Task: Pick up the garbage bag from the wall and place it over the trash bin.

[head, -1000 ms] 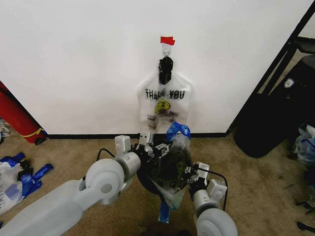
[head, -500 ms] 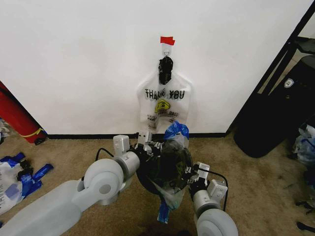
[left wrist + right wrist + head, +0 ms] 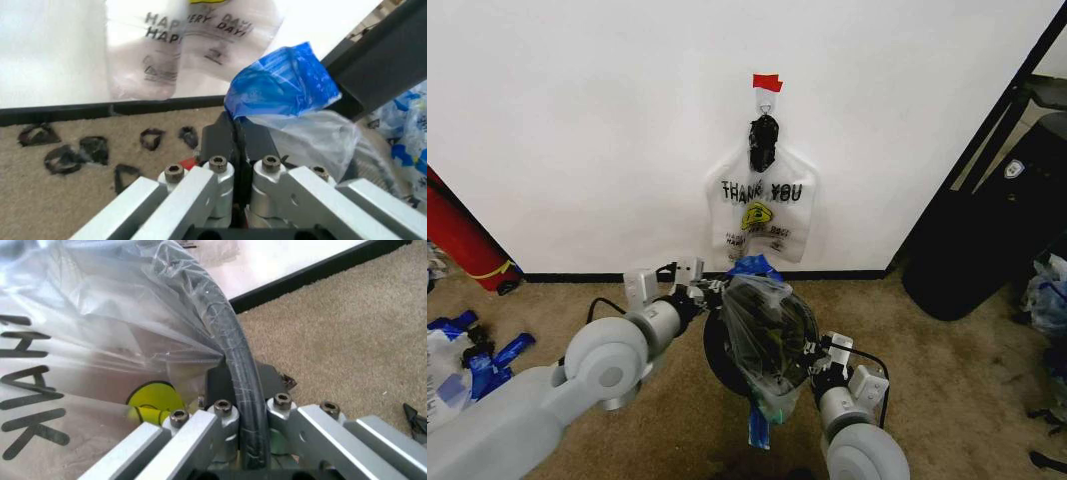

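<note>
The left gripper (image 3: pixel 710 291), fingers clamped on the garbage bag's (image 3: pixel 762 335) blue handle, has pulled leftward, stretching it across the trash bin (image 3: pixel 717 358); the right gripper (image 3: pixel 812 362) pinches bag and rim.

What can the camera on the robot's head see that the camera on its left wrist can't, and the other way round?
Head view alone: the red tape and hook on the white wall, the whole trash bin, the right gripper at its rim, and a red cylinder.

Left wrist view alone: the left gripper up close, shut on the garbage bag at its blue tip.

Both: that bag, the hanging THANK YOU bag, the black baseboard and carpet.
</note>
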{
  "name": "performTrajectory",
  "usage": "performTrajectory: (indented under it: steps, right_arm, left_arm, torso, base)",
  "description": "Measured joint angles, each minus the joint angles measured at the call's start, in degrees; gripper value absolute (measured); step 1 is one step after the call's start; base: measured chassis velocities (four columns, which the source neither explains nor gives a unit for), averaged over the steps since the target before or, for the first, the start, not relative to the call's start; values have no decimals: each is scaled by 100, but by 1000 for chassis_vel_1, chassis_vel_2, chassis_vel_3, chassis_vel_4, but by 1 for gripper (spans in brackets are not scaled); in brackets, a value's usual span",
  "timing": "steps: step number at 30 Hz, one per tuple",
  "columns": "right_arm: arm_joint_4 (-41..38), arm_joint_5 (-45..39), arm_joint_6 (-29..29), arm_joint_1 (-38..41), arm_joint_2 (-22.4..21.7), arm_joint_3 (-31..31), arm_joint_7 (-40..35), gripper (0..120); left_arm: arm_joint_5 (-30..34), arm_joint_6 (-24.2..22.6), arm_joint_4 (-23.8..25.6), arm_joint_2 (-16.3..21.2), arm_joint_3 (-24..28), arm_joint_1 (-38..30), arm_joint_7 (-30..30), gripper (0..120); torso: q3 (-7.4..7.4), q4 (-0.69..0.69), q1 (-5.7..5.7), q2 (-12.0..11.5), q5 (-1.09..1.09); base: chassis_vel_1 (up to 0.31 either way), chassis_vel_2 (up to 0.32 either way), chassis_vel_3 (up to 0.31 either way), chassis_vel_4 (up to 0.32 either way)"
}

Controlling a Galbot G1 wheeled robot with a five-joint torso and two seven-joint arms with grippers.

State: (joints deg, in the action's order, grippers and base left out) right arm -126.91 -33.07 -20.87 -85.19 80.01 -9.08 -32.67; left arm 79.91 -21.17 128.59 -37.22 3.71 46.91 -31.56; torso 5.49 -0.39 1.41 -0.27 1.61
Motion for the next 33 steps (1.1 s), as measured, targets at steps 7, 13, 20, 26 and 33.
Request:
performTrajectory:
  steps: [7,13,20,26,33]
  right_arm:
    - [-64,-38,0,-27,-24,-8,-5,0]
    - [-110,-77,7,-46,-39,4,23,0]
    - [-142,-221,234,-60,-106,-24,235,0]
    - [-142,-309,369,-66,-123,-64,310,0]
    - [-99,-458,439,-29,-126,-197,257,0]
  left_arm:
    - [-85,-37,-5,137,-236,289,50,0]
    - [-91,-60,-39,313,-354,399,124,0]
    - [-91,-163,-111,546,-648,778,340,0]
    - [-82,-287,-262,595,-718,828,460,0]
    - [-76,-491,-273,632,-757,886,584,4]
  torso:
    - [0,0,0,0,0]
    - [0,0,0,0,0]
    - [0,1,0,0,0]
    - [0,-1,0,0,0]
    - [0,0,0,0,-1]
  base:
    - [0,0,0,0]
    - [0,0,0,0]
    - [0,0,0,0]
    - [0,0,0,0]
    - [0,0,0,0]
